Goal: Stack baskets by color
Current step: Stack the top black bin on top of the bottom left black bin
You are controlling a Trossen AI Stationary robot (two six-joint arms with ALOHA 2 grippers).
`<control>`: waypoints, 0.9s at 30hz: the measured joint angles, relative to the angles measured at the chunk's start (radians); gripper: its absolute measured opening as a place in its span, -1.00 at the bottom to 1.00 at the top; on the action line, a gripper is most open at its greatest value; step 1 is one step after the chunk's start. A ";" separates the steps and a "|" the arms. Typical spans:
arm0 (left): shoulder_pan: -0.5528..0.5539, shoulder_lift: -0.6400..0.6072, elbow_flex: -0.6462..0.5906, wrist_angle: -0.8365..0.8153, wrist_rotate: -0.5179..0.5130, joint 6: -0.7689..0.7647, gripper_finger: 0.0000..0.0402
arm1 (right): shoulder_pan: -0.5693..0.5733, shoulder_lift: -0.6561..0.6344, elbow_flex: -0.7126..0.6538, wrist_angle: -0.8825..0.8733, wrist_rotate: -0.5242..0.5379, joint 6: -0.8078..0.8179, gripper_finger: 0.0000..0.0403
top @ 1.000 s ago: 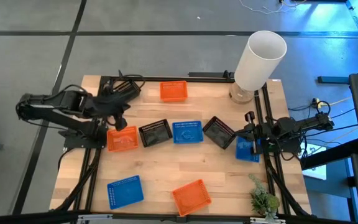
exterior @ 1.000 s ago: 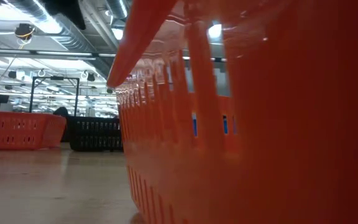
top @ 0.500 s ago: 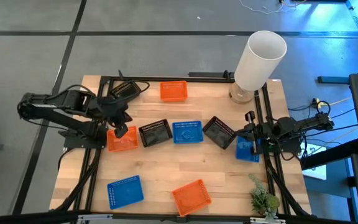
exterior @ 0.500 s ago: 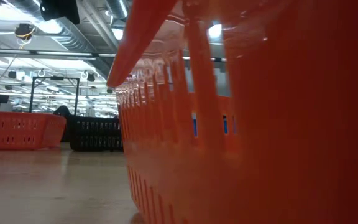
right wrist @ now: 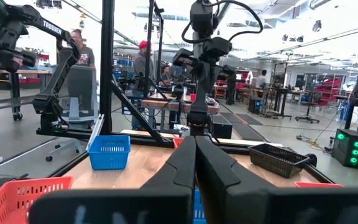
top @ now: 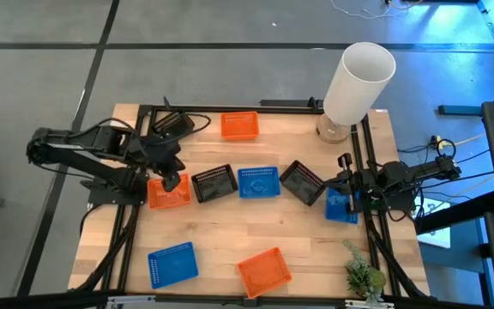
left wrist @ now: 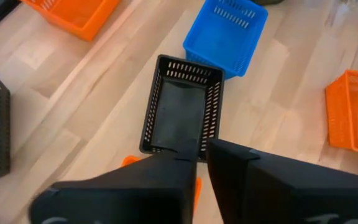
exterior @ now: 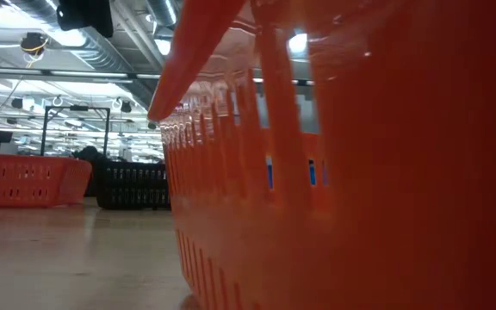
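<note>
While the left end effector (top: pixel 169 178) is hovering over the orange basket (top: pixel 168 192) at the desk's (top: pixel 230 240) left side, I cannot tell its finger state. It should be lowering squarely onto one wall. The right end effector (top: pixel 347 184), pressed together, is waiting by a blue basket (top: pixel 340 206).

white cylinder (top: pixel 358 81), small plant (top: pixel 364 276), wooden table (top: pixel 316 249)

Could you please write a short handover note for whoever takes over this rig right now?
Left gripper: over the left orange basket.
Right gripper: shut, over the right blue basket at the table's edge.
In the high view: top orange basket, bottom orange basket, middle blue basket, bottom-left blue basket, left black basket, right black basket.
Done: no stack evident.
Left: stack all three colours.
</note>
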 joint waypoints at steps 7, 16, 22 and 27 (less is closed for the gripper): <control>0.000 0.032 0.000 0.011 -0.003 -0.029 -0.56 | 0.000 0.000 0.006 -0.003 0.000 0.002 -0.94; -0.015 0.160 0.000 0.055 -0.112 0.222 -0.50 | 0.000 0.035 0.199 -0.279 0.028 0.031 -0.94; -0.014 0.292 -0.002 0.035 -0.185 0.266 -0.49 | 0.000 0.128 0.327 -0.419 0.087 0.131 -0.94; -0.008 0.380 -0.002 0.011 -0.322 0.281 -0.50 | 0.000 0.205 0.390 -0.436 0.089 0.176 -0.94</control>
